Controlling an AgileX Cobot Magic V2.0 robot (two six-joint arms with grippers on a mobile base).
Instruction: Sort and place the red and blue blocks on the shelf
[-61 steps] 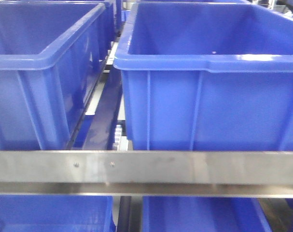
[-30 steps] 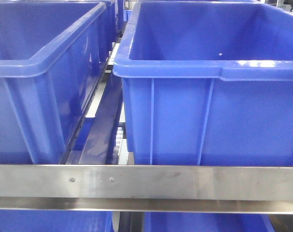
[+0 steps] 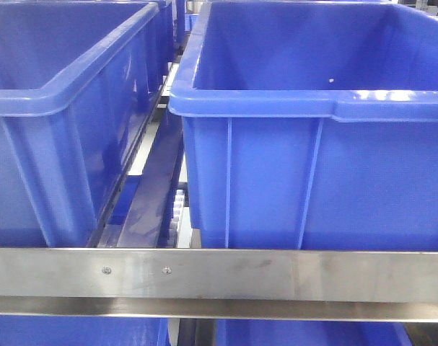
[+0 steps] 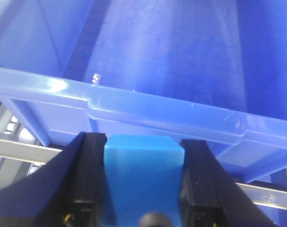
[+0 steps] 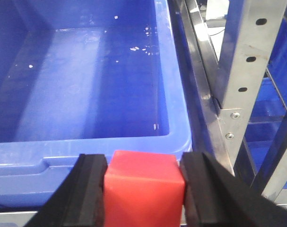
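Fingers (image 4: 86, 179) of left gripper (image 4: 143, 140) clamp blue block (image 4: 142, 179); right gripper (image 5: 144, 161) fingers (image 5: 91, 189) clamp red block (image 5: 143, 189).

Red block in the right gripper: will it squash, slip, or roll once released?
Probably stiff: the red block shows sharp edges between the fingers of the right gripper. Its matte faces look grippy, so slipping seems unlikely. Flat-sided, it should settle rather than roll in the bin.

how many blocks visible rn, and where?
2: blue block held in the left gripper, red block in the right gripper. Front view shows none; more may be hidden.
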